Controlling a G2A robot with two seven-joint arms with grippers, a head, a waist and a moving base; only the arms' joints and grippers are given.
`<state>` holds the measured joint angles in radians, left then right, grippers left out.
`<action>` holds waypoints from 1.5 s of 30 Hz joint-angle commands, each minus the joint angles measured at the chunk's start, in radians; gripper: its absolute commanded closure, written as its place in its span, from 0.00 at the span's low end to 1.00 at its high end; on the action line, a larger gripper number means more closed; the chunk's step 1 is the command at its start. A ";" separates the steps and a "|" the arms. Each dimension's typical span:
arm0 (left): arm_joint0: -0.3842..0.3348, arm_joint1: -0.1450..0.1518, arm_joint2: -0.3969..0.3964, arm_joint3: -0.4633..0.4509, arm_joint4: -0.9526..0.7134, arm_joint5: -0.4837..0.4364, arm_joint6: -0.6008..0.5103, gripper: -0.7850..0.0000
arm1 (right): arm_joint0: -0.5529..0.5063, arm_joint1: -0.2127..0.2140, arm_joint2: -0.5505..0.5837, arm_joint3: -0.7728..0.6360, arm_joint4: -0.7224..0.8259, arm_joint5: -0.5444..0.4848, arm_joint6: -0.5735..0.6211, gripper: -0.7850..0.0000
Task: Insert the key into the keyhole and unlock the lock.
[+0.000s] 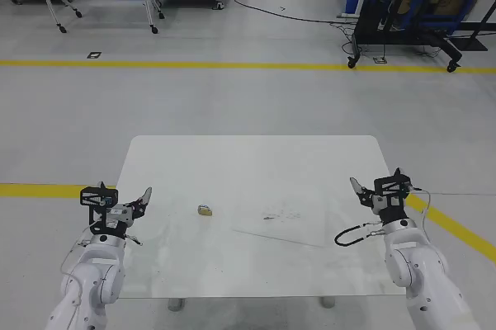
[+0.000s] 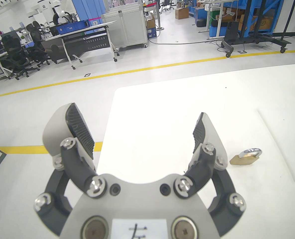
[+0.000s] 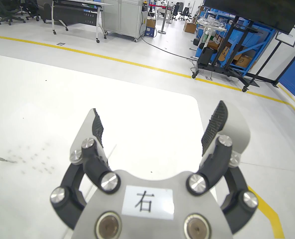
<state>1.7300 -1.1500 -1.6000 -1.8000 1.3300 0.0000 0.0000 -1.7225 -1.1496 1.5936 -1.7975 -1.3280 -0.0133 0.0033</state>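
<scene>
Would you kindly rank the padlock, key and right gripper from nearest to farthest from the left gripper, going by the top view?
1. Padlock, on the table's left half.
2. Key, around mid-table.
3. Right gripper, at the right edge.

surface: white table (image 1: 256, 165) | on it: brass padlock (image 1: 205, 210), lying flat | small key (image 1: 270, 218), apart from the padlock

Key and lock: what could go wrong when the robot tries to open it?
1. The key is tiny and lies flat on the table, so the open right claw may slip off it or push it along.
2. The lock lies loose, with nothing holding it. It could slide away if the open left claw nudges it before gripping.
</scene>
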 commanded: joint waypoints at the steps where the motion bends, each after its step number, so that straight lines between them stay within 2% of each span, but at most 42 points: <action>1: 0.000 0.000 0.000 0.000 0.000 0.000 0.000 0.00 | 0.044 0.003 -0.020 0.027 -0.002 -0.105 0.036 0.00; 3: 0.000 0.000 0.000 0.000 0.000 0.000 0.000 0.00 | 0.131 0.005 -0.061 0.085 -0.009 -0.203 0.104 0.00; 6: 0.000 0.000 0.000 0.000 0.000 0.000 0.000 0.00 | 0.274 0.005 -0.137 0.218 0.034 -0.429 0.151 0.00; 8: 0.000 0.000 0.000 0.000 0.000 0.000 0.000 0.00 | 0.356 0.002 -0.183 0.316 0.054 -0.523 0.194 0.00; 9: 0.000 0.000 0.000 0.000 0.000 0.000 0.000 0.00 | 0.383 0.000 -0.196 0.343 0.060 -0.536 0.216 0.00; 21: 0.000 0.000 0.000 0.000 0.000 0.000 0.000 0.00 | 0.392 0.000 -0.214 0.352 0.056 -0.556 0.229 0.00; 25: 0.000 0.000 0.000 0.000 0.000 0.000 0.000 0.00 | 0.523 -0.004 -0.300 0.469 0.081 -0.811 0.284 0.00; 27: 0.000 0.000 0.000 0.000 0.000 0.000 0.000 0.00 | 0.591 -0.005 -0.339 0.538 0.086 -0.958 0.261 0.00; 28: 0.000 0.000 0.000 0.000 0.000 0.000 0.000 0.00 | 0.620 -0.007 -0.363 0.565 0.076 -0.999 0.248 0.00; 30: 0.000 0.000 0.000 0.000 0.000 0.000 0.000 0.00 | 0.665 -0.007 -0.441 0.589 0.033 -0.999 0.227 0.51; 33: 0.000 0.000 0.000 0.000 0.000 0.000 0.000 0.00 | 0.722 0.000 -0.563 0.620 -0.027 -0.999 0.167 0.65; 36: 0.000 0.000 0.000 0.000 0.000 0.000 0.000 0.00 | 0.790 0.009 -0.688 0.671 -0.058 -0.999 0.121 0.75; 42: 0.000 0.000 0.000 0.000 0.000 0.000 0.000 0.00 | 0.911 0.019 -0.924 0.729 -0.131 -0.999 0.026 0.85; 45: 0.000 0.000 0.000 0.000 0.000 0.000 0.000 0.00 | 0.956 0.025 -1.011 0.761 -0.151 -0.999 -0.051 0.84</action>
<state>1.7300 -1.1500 -1.6000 -1.8000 1.3300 0.0000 0.0000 -0.7794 -1.1259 0.6104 -1.0462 -1.4772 -1.0123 -0.0224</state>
